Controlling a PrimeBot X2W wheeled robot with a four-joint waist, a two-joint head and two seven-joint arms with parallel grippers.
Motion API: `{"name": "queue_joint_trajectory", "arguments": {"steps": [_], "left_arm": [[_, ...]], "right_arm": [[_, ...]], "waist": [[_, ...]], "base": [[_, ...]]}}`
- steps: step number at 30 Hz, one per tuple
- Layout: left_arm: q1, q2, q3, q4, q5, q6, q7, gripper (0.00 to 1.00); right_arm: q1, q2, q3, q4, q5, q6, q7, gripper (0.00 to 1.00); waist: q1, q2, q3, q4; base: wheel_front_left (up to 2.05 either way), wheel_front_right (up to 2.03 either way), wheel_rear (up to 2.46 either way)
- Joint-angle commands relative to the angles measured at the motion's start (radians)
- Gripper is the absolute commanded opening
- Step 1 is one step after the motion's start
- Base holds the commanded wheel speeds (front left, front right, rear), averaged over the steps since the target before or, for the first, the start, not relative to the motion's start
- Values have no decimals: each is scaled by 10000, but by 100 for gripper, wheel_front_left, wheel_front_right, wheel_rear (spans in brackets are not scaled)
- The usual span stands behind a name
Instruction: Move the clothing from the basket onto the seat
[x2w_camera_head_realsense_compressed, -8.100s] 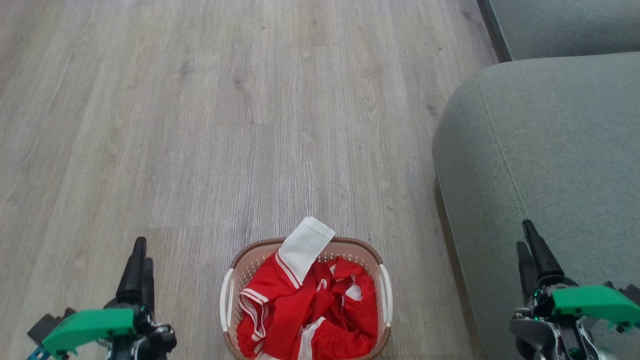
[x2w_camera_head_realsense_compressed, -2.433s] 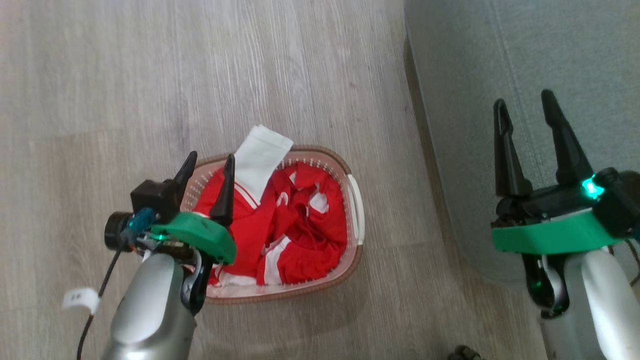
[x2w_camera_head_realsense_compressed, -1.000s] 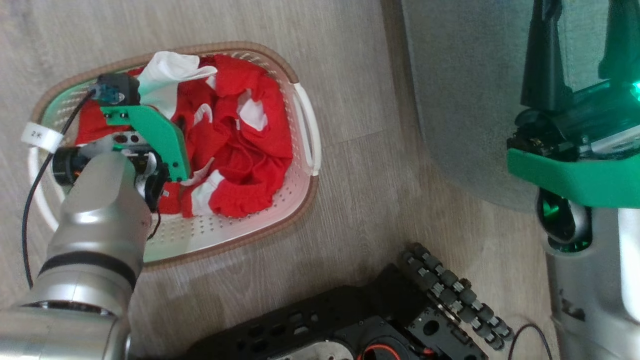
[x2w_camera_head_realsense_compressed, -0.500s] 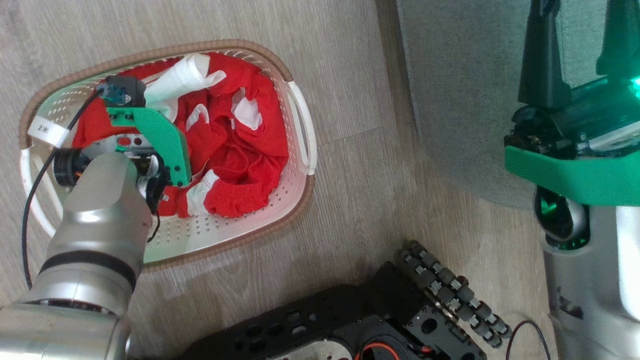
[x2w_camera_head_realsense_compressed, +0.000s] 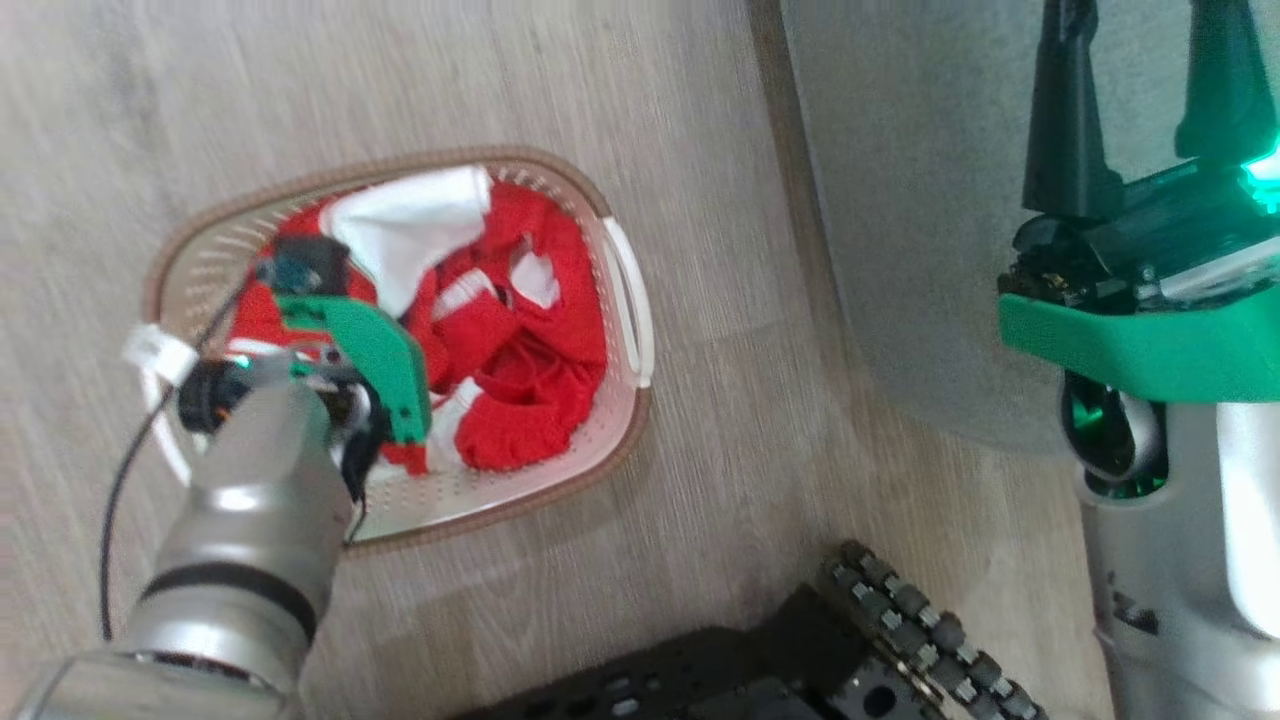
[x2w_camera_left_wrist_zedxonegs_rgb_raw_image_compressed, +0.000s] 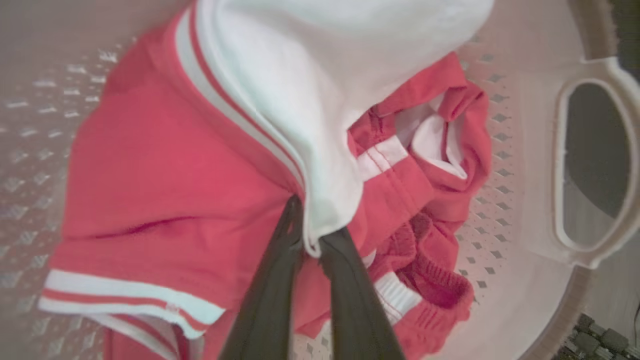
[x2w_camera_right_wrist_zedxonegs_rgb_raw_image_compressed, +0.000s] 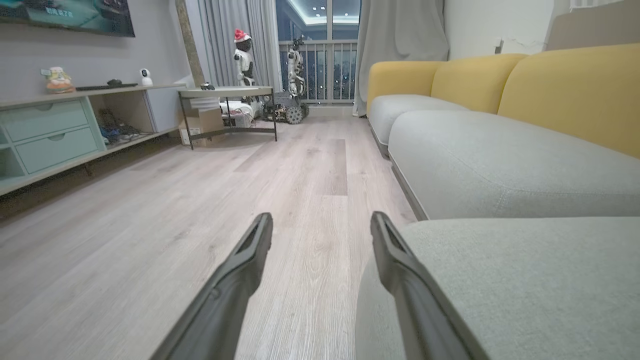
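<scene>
The cream basket (x2w_camera_head_realsense_compressed: 622, 452) with a brown rim stands on the floor, left of the grey-green seat (x2w_camera_head_realsense_compressed: 920, 200). Red clothing (x2w_camera_head_realsense_compressed: 530, 350) with white trim and a white sleeve (x2w_camera_head_realsense_compressed: 410, 225) lies in the basket. My left arm reaches down into the basket. In the left wrist view my left gripper (x2w_camera_left_wrist_zedxonegs_rgb_raw_image_compressed: 314, 235) is shut on the clothing (x2w_camera_left_wrist_zedxonegs_rgb_raw_image_compressed: 165, 180), pinching the fabric where the white sleeve (x2w_camera_left_wrist_zedxonegs_rgb_raw_image_compressed: 300, 100) meets the red. My right gripper (x2w_camera_head_realsense_compressed: 1140, 40) is open and holds nothing, hovering over the front edge of the seat (x2w_camera_right_wrist_zedxonegs_rgb_raw_image_compressed: 500, 270), fingers (x2w_camera_right_wrist_zedxonegs_rgb_raw_image_compressed: 250, 260) apart.
My black wheeled base (x2w_camera_head_realsense_compressed: 900, 620) sits just below the basket in the head view. Wooden floor (x2w_camera_head_realsense_compressed: 300, 100) stretches left of and beyond the basket. The right wrist view shows yellow sofa backrests (x2w_camera_right_wrist_zedxonegs_rgb_raw_image_compressed: 565, 85), a cabinet (x2w_camera_right_wrist_zedxonegs_rgb_raw_image_compressed: 50, 130) along the left wall and a low table (x2w_camera_right_wrist_zedxonegs_rgb_raw_image_compressed: 227, 95) far off.
My left gripper has closed on the clothing inside the basket, and the white sleeve has shifted. The head camera has moved, so the basket shows further right and lower. The right gripper stays open.
</scene>
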Motion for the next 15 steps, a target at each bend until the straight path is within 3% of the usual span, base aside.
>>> {"name": "queue_joint_trajectory", "arguments": {"steps": [1,6,15], "left_arm": [[398,53,64,-141,-69,-65,-271,0],[876,-54,-194,-363,-285,-107,-905,0],[2257,-112,-1885,-2213,-1811,-115,-1548,0]], "right_arm": [[382,-61,93,-263,-34,-2,-63,100],[628,-193,53,-136,-30,-2,-63,100],[1441,-570,31,192,37,-2,-63,100]], "waist": [[0,-1,-670,285],[0,-1,-1512,527],[0,-1,-3358,1122]], "base": [[0,0,0],[0,0,0],[0,0,0]]}}
